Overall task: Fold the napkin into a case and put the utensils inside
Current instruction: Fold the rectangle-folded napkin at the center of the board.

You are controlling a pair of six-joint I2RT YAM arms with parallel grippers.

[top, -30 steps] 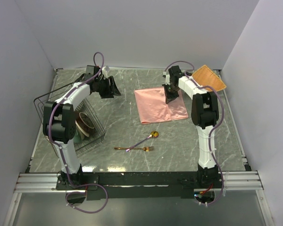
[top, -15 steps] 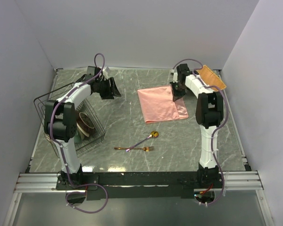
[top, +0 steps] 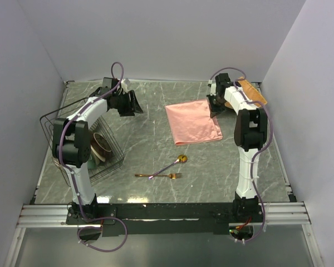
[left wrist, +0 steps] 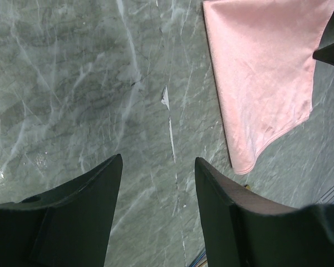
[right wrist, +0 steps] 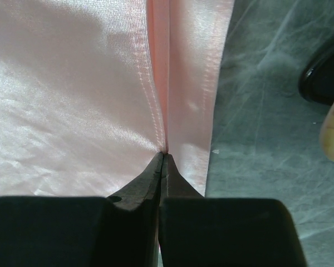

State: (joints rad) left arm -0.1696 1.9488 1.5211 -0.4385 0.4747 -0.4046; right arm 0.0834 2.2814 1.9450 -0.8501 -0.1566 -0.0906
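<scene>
Likely limp and slippery, the napkin [top: 193, 122] lying just right of the table's middle wants a hem grip (the right gripper [right wrist: 163, 158] is pinched shut there), the left gripper [left wrist: 158, 167] half-open, empty.

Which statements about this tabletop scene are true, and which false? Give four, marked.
1. The right gripper is shut on the edge of the salmon-pink cloth napkin. True.
2. The left gripper holds the slim gold fork. False: it is open and empty; the fork lies on the grey marble table.
3. The gold spoon with a purplish handle lies on the napkin. False: it lies on bare table, nearer the arms.
4. The black wire rack stands at the table's left side. True.
</scene>
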